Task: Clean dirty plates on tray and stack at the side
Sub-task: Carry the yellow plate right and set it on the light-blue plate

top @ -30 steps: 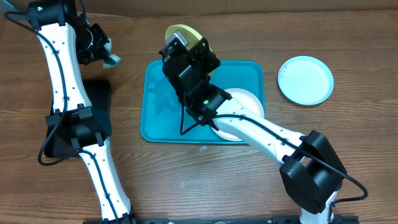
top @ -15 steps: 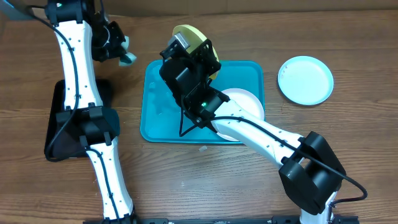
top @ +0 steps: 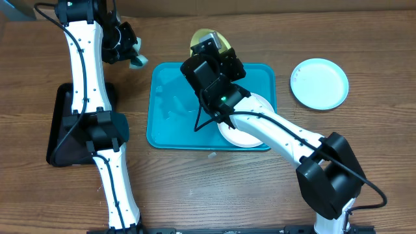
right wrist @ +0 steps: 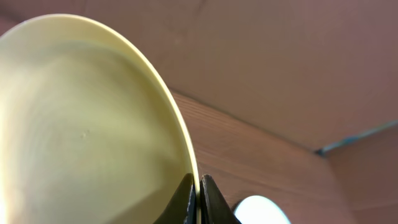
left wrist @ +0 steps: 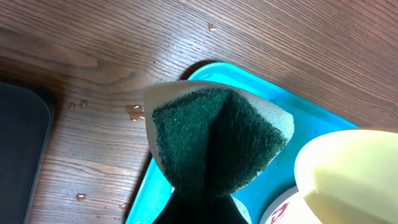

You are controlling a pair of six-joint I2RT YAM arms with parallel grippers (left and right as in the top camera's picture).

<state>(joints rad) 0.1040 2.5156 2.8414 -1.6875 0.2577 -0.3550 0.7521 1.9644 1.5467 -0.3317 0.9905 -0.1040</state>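
The wooden tabletop (top: 195,188) carries the turquoise tray (top: 172,107), and every place here is told from this tray. Left of the tray, apart from it, lies a smaller black tray (top: 62,140), partly under the left arm.

The pale blue plate (top: 319,83) lies flat on the tabletop to the right of the tray, clear of its rim. I judge this to be the stacking place at the side. The white plate (top: 259,104) lies flat inside the tray at its right end, partly hidden by the right arm. The yellow-green plate (top: 207,36) is lifted above the far edge of the tray and stands tilted on its edge. The right gripper (right wrist: 197,180) is closed narrow on its rim, one finger on each face, probably so that the face of the plate was free for wiping.

The smallest thing is the sponge (left wrist: 214,140), dark green on pale foam and folded together. The left gripper (top: 130,52) pinches it tight over the tabletop, just beyond the far left corner of the tray. It is near the lifted plate but apart from it. In my judgement the wiping is already over.
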